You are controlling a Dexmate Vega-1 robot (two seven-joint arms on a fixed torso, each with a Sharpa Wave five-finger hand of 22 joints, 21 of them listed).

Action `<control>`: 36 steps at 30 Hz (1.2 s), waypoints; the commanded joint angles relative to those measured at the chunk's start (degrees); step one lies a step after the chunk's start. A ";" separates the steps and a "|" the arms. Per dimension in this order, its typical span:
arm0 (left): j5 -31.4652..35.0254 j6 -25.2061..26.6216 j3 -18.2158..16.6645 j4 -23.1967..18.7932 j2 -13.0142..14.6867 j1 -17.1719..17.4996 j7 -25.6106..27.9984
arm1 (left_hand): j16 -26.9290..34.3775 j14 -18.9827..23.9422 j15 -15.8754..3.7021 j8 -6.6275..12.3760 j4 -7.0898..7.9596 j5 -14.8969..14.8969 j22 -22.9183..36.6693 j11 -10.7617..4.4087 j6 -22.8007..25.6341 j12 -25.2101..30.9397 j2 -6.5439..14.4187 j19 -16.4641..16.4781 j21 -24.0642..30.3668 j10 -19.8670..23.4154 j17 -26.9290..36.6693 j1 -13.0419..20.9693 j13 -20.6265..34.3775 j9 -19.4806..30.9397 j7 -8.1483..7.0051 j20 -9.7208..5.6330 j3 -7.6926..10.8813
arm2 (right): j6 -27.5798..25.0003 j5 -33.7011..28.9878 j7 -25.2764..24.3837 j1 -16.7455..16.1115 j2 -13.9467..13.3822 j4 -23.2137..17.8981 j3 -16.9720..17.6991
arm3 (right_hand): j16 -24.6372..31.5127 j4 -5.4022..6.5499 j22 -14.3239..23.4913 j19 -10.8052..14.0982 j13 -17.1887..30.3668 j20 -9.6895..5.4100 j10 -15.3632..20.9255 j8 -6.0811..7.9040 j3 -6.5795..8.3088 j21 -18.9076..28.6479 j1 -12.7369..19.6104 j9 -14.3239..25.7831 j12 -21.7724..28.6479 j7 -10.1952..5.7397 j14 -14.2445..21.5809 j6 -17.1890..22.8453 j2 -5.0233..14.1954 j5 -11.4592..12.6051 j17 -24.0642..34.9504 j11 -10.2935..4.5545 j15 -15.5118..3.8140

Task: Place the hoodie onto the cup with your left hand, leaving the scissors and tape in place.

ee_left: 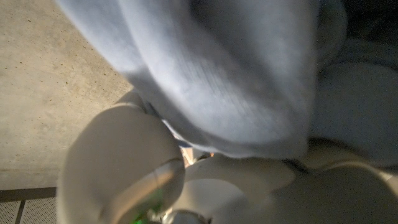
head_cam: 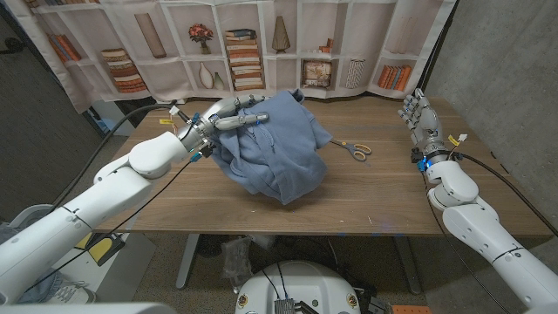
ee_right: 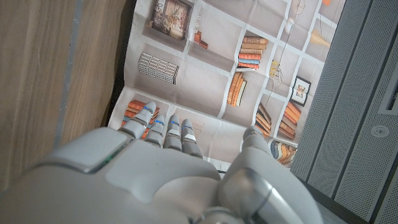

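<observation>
A blue-grey hoodie is bunched in a tall heap at the middle of the wooden table. My left hand is opening at its upper left part, fingers lying over the cloth. In the left wrist view the hoodie cloth hangs close over my left hand. Scissors with pale handles lie on the table just right of the hoodie. The cup and tape are hidden. My right hand points level forward above the table's right side, fingers apart, holding nothing; it also shows from behind as my right hand.
A printed bookshelf backdrop hangs behind the table's far edge. A grey wall panel stands at the right. Bare wood lies in front of the hoodie and between the scissors and my right hand.
</observation>
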 commanded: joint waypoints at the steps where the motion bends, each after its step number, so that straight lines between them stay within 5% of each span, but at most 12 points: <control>1: -0.22 -1.54 -0.68 -0.25 0.41 1.06 -0.71 | -0.18 -3.02 0.72 -2.66 0.12 0.71 0.29 0.72 -4.65 -0.03 -0.76 -1.58 -2.05 -3.10 -1.91 -1.89 -1.61 -0.54 0.35 0.73 -2.03 | 0.12 0.04 -0.03 -0.63 -0.05 -0.43 0.26 | -0.07 0.02 0.35 0.44 0.29 0.33 -0.09 0.02 -0.10 0.01 -0.01 0.19 -0.08 -0.22 0.03 -0.26 0.36 0.08 0.34 0.27 0.34; 6: -0.45 -2.20 -0.67 0.03 0.26 1.02 -1.22 | -0.18 -7.72 1.63 -5.95 0.21 1.87 0.28 1.97 -10.77 0.05 -1.12 -4.22 -5.81 -7.59 -5.40 -4.88 -4.79 -1.84 0.69 0.93 -5.95 | -0.01 0.12 -0.19 -0.83 -0.05 -0.58 0.36 | -0.07 0.02 0.35 0.44 0.29 0.37 -0.07 0.00 -0.12 0.01 -0.01 0.19 -0.07 -0.29 0.03 -0.29 0.35 0.06 0.34 0.17 0.35; 9: -0.55 -2.46 -0.76 0.15 0.10 1.21 -1.15 | -0.33 -10.66 2.33 -6.62 0.10 2.64 0.27 1.38 -13.07 -0.03 -1.07 -6.33 -8.23 -10.58 -7.41 -6.22 -6.68 -2.65 0.82 0.95 -8.17 | -0.11 0.09 -0.26 -0.97 -0.12 -0.77 0.43 | -0.06 0.02 0.35 0.46 0.29 0.42 -0.06 0.01 -0.12 0.01 -0.01 0.19 -0.07 -0.28 0.07 -0.27 0.35 0.06 0.34 0.13 0.31; 16: -0.91 -2.93 -1.05 0.10 0.07 1.68 -1.28 | -0.40 -14.93 3.08 -6.95 -0.06 3.79 0.28 2.69 -16.18 0.05 -0.76 -10.15 -11.89 -14.04 -10.17 -7.55 -9.30 -3.88 1.31 1.02 -10.78 | -0.36 0.05 -0.38 -1.13 -0.16 -1.09 0.41 | -0.07 0.01 0.35 0.43 0.30 0.47 -0.09 0.01 -0.14 -0.01 0.00 0.19 -0.08 -0.29 0.04 -0.28 0.36 0.04 0.34 0.19 0.32; 25: -0.97 -3.56 -3.16 -1.71 1.07 3.84 -0.35 | -0.45 -18.84 4.31 -7.10 0.26 4.86 0.30 4.55 -19.02 -0.25 -0.58 -12.88 -15.06 -18.72 -12.77 -9.43 -11.87 -5.08 2.04 1.03 -13.37 | -0.35 -0.38 -0.50 -1.65 -0.36 -1.86 0.40 | -0.08 0.01 0.35 0.43 0.30 0.47 -0.09 0.03 -0.16 -0.01 0.00 0.19 -0.08 -0.31 0.02 -0.25 0.36 0.03 0.34 0.17 0.42; 36: -0.37 -2.78 -7.70 -6.48 2.49 7.73 2.02 | -0.13 -19.89 4.58 -6.61 0.46 5.39 0.31 4.78 -19.23 0.15 -0.42 -14.01 -16.57 -19.95 -14.04 -10.38 -13.17 -5.66 2.58 1.03 -14.63 | -0.86 -0.27 -0.40 -1.90 -0.55 -2.75 0.43 | -0.09 0.00 0.35 0.42 0.30 0.52 -0.07 0.00 -0.17 -0.02 0.01 0.19 -0.07 -0.37 -0.01 -0.33 0.36 0.01 0.35 0.15 0.37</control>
